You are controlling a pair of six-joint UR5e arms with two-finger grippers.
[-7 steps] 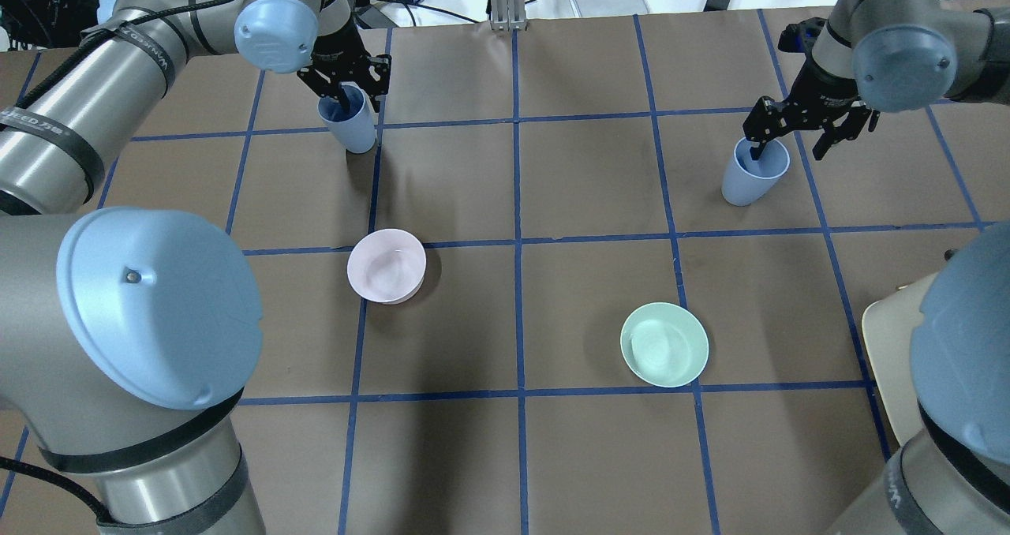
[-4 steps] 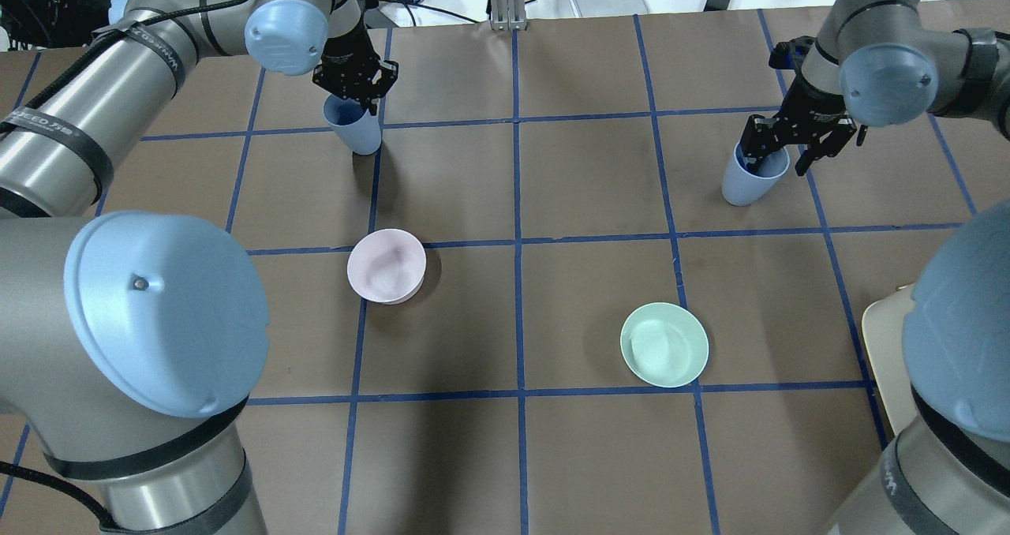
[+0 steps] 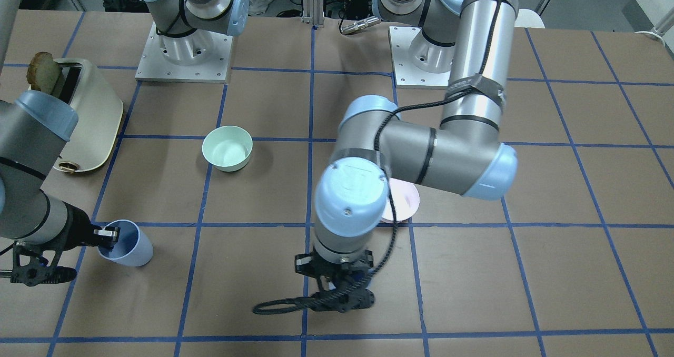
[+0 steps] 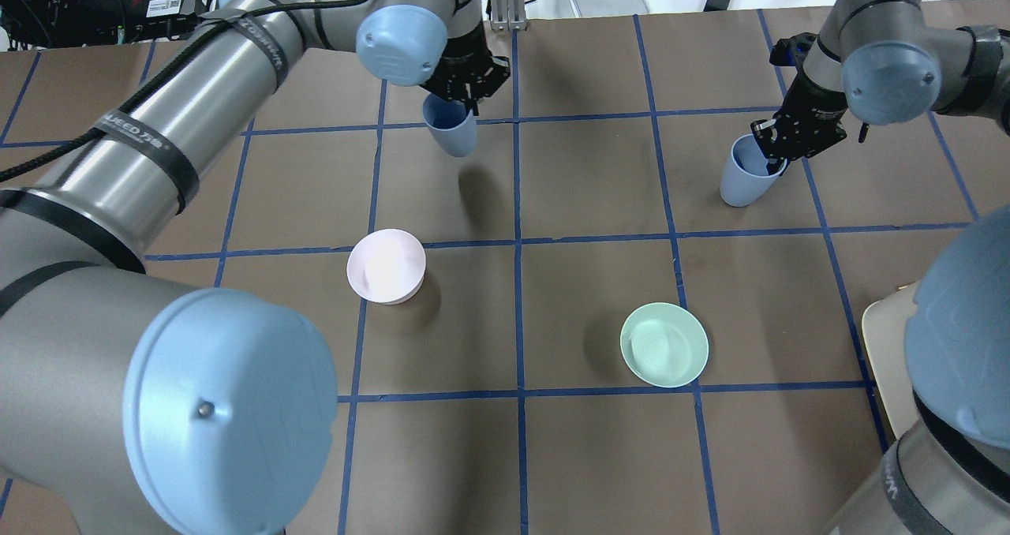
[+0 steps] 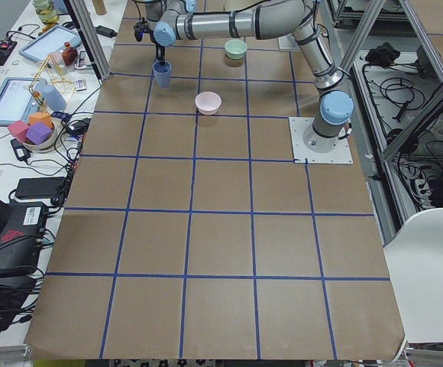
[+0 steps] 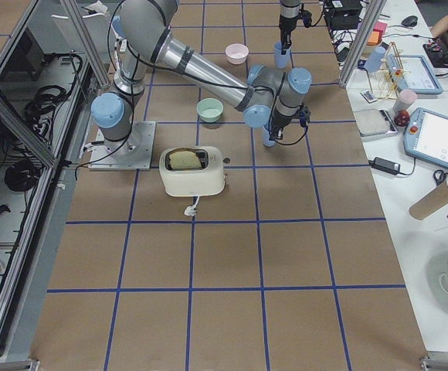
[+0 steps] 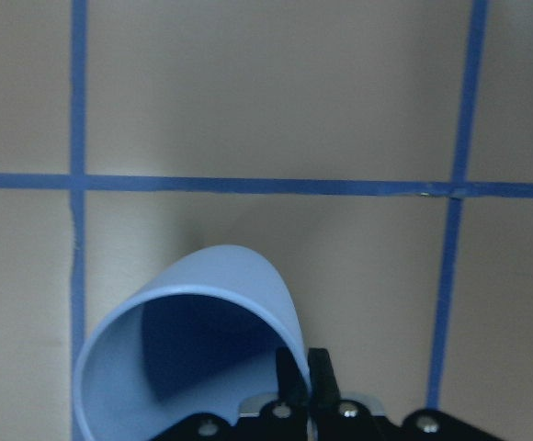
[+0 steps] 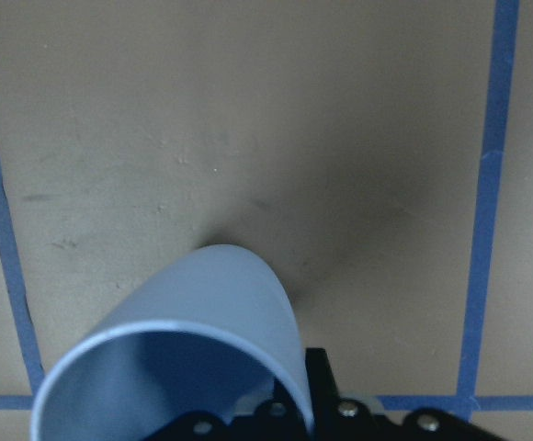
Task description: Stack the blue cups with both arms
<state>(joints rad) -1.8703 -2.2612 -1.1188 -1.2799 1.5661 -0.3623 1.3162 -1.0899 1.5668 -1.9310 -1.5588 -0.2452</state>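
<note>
Two pale blue cups are in view. My left gripper (image 4: pixel 467 97) is shut on the rim of one blue cup (image 4: pixel 451 129) and holds it above the table near the far middle, with its shadow below. In the left wrist view the fingers (image 7: pixel 308 372) pinch the wall of that cup (image 7: pixel 193 340). My right gripper (image 4: pixel 772 152) is shut on the rim of the other blue cup (image 4: pixel 744 176) at the far right; this cup tilts slightly, at or just above the table. It also shows in the right wrist view (image 8: pixel 184 340) and the front view (image 3: pixel 126 243).
A pale pink bowl (image 4: pixel 387 265) sits left of centre and a mint-green bowl (image 4: pixel 664 344) right of centre, both nearer the robot than the cups. A cream toaster (image 3: pixel 89 115) holding toast stands by the right arm's base. Blue tape lines grid the brown table.
My left arm has lifted its cup and carried it right, toward the table's middle. My right gripper has closed from open onto its cup's rim; that cup has stayed in place.
</note>
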